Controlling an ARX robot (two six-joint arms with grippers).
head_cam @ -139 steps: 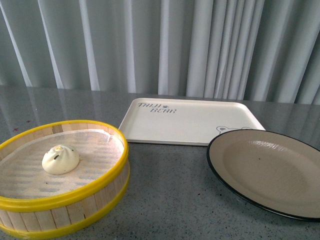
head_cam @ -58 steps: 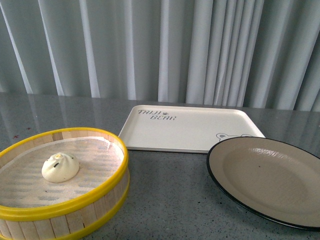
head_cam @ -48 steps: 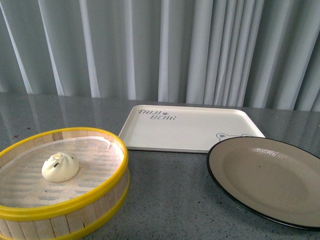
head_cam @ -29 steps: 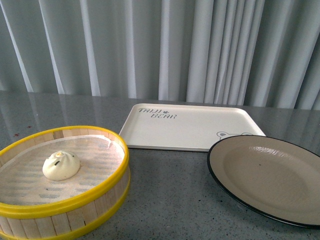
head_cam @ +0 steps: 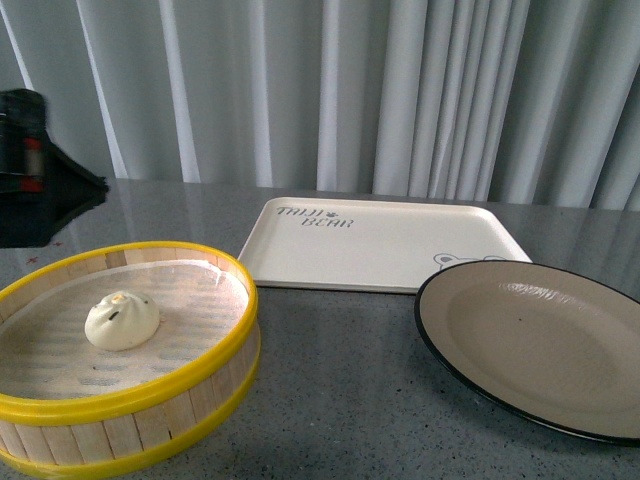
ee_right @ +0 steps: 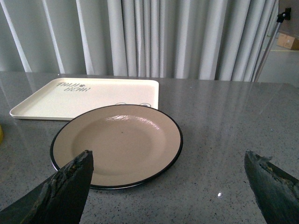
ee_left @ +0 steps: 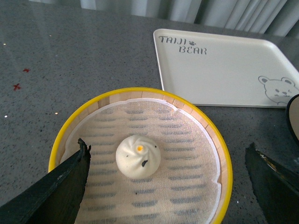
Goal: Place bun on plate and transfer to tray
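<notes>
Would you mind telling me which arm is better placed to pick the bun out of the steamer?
Left, likely: the left gripper hangs open over the steamer basket with the bun below it, while the right gripper faces the empty plate.

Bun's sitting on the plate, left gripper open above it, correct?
No. The bun sits in the yellow-rimmed steamer basket, not on the plate, as the left wrist view shows. The left gripper is open above it.
</notes>
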